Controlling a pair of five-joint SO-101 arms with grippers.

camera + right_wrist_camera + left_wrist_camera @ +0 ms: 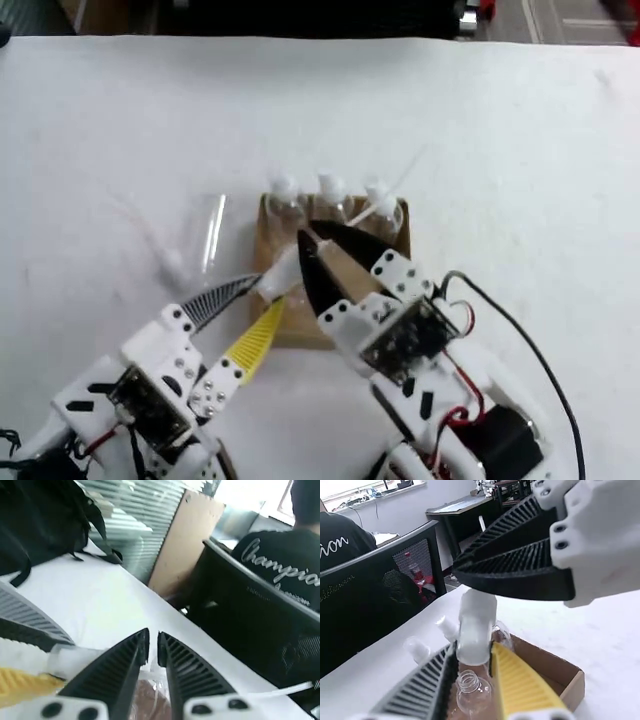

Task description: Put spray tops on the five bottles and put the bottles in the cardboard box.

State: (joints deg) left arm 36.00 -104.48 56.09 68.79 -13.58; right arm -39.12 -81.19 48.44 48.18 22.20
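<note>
White tabletop (120,130) is occupied centrally by a brown cardboard box (298,322). Over the box's left edge, a white plastic spray top (280,272) is clamped by the left gripper (268,292). The right gripper (308,233), its black jaws nearly together, is held just beside the top.

The brown cardboard box (300,330) lies open-topped on the table. Three clear bottles (330,208) with white spray tops (283,188) stand upright in a row along its far wall. A fourth bottle (470,692), clear with a bare threaded neck, stands inside the box. A white spray top (476,630) hangs tilted just above that neck, pinched in the left gripper (270,287). A fifth bottle (208,235), also clear, lies on the table beside the box.
</note>
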